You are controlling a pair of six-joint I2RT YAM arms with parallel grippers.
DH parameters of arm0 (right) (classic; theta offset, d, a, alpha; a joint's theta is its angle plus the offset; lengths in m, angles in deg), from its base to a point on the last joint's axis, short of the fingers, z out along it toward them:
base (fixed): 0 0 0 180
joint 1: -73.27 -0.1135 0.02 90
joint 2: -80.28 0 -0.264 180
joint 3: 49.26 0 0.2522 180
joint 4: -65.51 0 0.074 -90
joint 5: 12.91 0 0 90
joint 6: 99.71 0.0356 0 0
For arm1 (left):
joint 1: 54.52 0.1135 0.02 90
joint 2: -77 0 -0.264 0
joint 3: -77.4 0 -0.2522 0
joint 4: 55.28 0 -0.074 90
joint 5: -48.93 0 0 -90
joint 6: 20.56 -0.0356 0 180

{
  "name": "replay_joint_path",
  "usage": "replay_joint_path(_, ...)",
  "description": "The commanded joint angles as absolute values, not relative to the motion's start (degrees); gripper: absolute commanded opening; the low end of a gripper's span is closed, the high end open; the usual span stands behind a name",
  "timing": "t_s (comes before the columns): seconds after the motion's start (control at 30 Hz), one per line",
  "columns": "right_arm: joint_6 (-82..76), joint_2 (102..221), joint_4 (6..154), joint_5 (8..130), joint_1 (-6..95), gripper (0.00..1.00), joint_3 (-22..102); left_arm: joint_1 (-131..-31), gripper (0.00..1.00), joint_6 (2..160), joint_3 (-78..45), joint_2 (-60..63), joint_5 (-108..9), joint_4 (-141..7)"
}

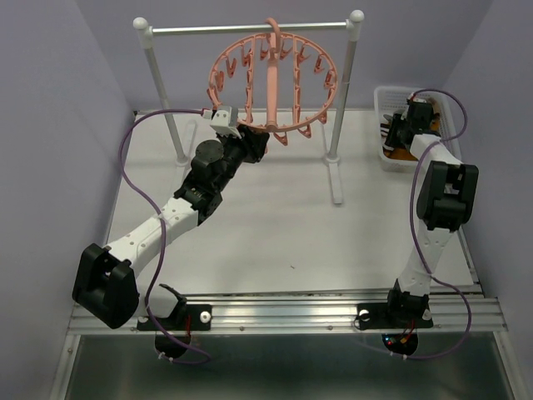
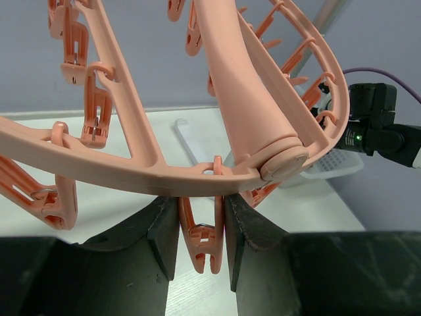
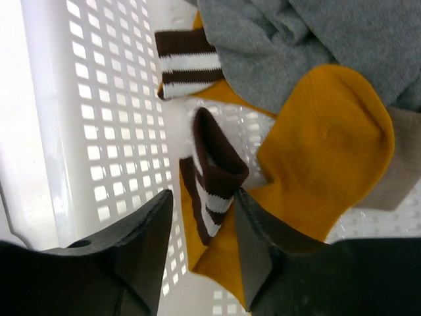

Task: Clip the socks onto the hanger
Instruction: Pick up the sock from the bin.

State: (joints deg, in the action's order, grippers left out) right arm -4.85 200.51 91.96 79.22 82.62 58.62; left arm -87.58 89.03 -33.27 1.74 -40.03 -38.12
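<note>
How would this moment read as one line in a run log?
left jaws: shut on clip of hanger | right jaws: open astride striped cuff of orange sock, in white basket | clipped: none visible

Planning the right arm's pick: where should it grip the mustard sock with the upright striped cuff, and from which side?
Probably the brown-and-white cuff of the mustard sock, coming down into the basket at a slant from the front: it stands folded up off the mesh, while the foot lies flat.

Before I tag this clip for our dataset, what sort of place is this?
Probably a robotics lab cell staged as a laundry corner: a left arm and right arm bolted to a table, a pink hanger on a rail stand, and a mesh basket of socks.
</note>
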Motion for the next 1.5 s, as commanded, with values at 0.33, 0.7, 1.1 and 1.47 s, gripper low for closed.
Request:
replay_joint_path(0.33, -4.09, 207.46, 89.12, 74.71, 82.68, 0.43, 66.53, -87.92, 0.0, 87.8, -30.22, 1.95, -38.43, -36.52)
replay_joint_path(0.7, -3.73, 202.29, 87.01, 78.21, 82.68, 0.01, 64.26, -88.01, 0.0, 87.98, -30.04, 2.39, -38.25, -36.61)
replay_joint_path(1.1, -1.8, 172.32, 80.33, 74.37, 80.48, 0.01, 43.78, -88.1, 0.0, 91.49, -29.16, 1.95, -38.34, -36.61)
replay_joint_path(1.47, -1.97, 153.41, 86.65, 63.03, 64.32, 0.01, 37.27, -88.62, 0.0, 97.65, -27.67, 2.21, -35.88, -37.84)
